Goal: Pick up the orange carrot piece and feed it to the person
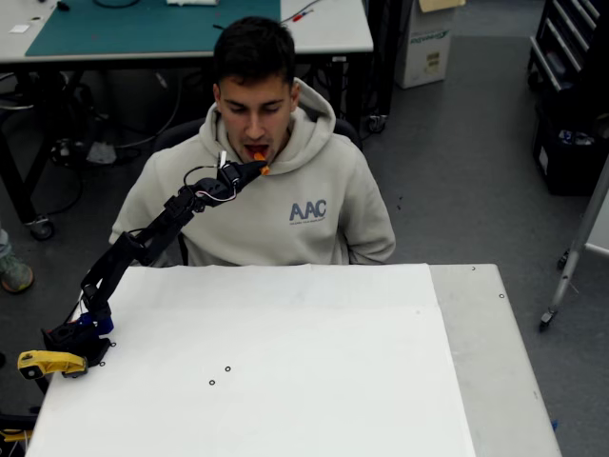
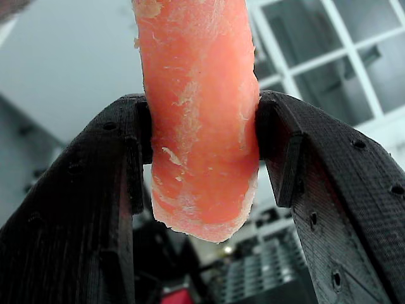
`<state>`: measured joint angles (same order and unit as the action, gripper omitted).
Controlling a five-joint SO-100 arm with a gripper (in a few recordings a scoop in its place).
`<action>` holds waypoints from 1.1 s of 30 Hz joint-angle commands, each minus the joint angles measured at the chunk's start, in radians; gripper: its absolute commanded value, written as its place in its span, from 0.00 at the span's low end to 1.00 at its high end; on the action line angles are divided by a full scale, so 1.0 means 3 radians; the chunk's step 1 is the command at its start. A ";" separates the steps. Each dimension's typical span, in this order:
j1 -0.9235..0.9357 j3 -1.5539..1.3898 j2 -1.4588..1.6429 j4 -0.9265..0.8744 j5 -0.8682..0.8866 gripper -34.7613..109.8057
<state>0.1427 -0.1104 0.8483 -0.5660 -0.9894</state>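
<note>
Wrist view: gripper (image 2: 199, 158) clamps flaky, pale-orange carrot piece (image 2: 196, 114).

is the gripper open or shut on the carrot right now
Shut on it. In the wrist view both black fingers press the sides of the orange carrot piece; overhead, the gripper holds it at the person's mouth.

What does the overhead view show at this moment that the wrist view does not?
Overhead only: the person in a beige hoodie seated behind the white table, mouth open at the gripper, with the whole arm reaching up.
Wrist only: both fingers pressed against the carrot's sides, its scraped skin and cut end.
Both: the orange carrot piece clamped.
</note>
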 commanded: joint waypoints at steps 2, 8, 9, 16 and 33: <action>0.0015 0.0118 0.0194 0.0066 -0.0036 0.22; 0.0015 0.0118 0.0194 0.0066 -0.0046 0.22; 0.0015 0.0118 0.0194 0.0066 -0.0046 0.22; 0.0015 0.0118 0.0194 0.0066 -0.0051 0.22; 0.0051 0.0174 0.0194 0.0020 -0.0046 0.30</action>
<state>0.1319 -0.0966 0.8498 -0.5522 -0.9986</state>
